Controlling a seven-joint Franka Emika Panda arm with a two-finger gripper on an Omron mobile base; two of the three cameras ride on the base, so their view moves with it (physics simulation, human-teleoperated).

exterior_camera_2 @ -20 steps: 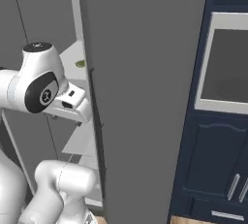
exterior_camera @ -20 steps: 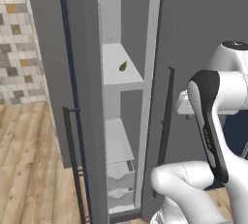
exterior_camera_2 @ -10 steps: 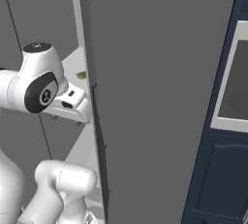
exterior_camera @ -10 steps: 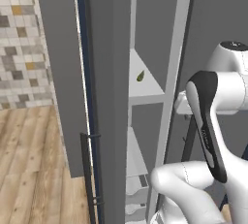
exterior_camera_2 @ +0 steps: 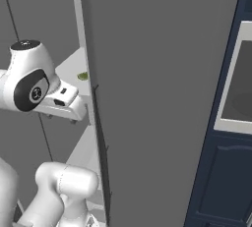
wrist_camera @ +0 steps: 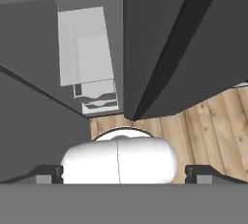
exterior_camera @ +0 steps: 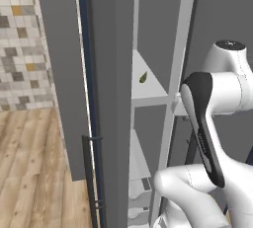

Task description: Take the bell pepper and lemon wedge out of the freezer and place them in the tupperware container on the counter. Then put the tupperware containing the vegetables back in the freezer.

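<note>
From the left base view, the freezer (exterior_camera: 163, 39) stands ajar, its dark door (exterior_camera: 106, 98) screening much of the inside; the lemon wedge (exterior_camera: 143, 77) lies on a white shelf (exterior_camera: 148, 91). Right base view: the wedge (exterior_camera_2: 82, 76) peeks past the door edge. Hand view: gripper (wrist_camera: 124, 172) fingers spread wide, holding nothing, above wooden floor (wrist_camera: 213, 121).

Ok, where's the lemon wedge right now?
The lemon wedge lies on a white shelf inside the freezer, seen through the narrow door gap in the left base view, just left of the arm's elbow.
</note>
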